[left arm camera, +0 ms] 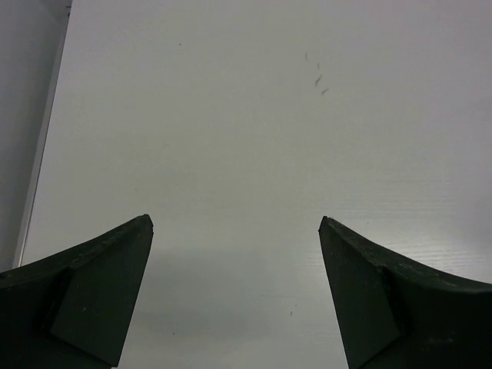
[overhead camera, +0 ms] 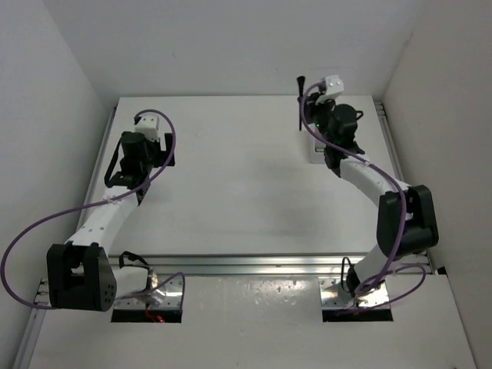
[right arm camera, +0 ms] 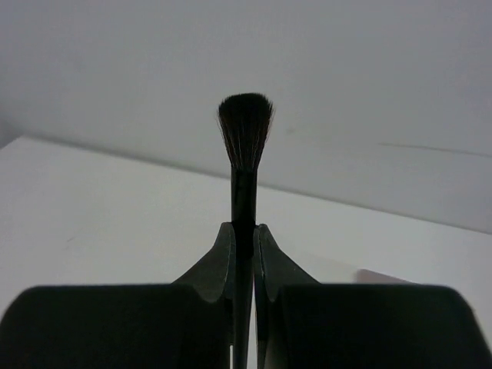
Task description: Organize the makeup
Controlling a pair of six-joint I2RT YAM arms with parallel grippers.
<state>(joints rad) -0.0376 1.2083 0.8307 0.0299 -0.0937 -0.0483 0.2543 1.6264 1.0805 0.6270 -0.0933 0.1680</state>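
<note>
My right gripper (right arm camera: 244, 227) is shut on the thin handle of a black brush (right arm camera: 244, 134), which stands upright with its bristles on top. In the top view the brush (overhead camera: 301, 91) sticks up at the far right of the table, above the right gripper (overhead camera: 308, 114). My left gripper (left arm camera: 236, 223) is open and empty, its jaws wide apart over bare white table. In the top view it (overhead camera: 141, 165) is at the far left. The pencils, tubes and sponges are out of view.
A white box (overhead camera: 317, 147) shows partly under the right arm near the far right. White walls close the table at the back and both sides. A pale pinkish shape (right arm camera: 384, 275) shows low right in the right wrist view.
</note>
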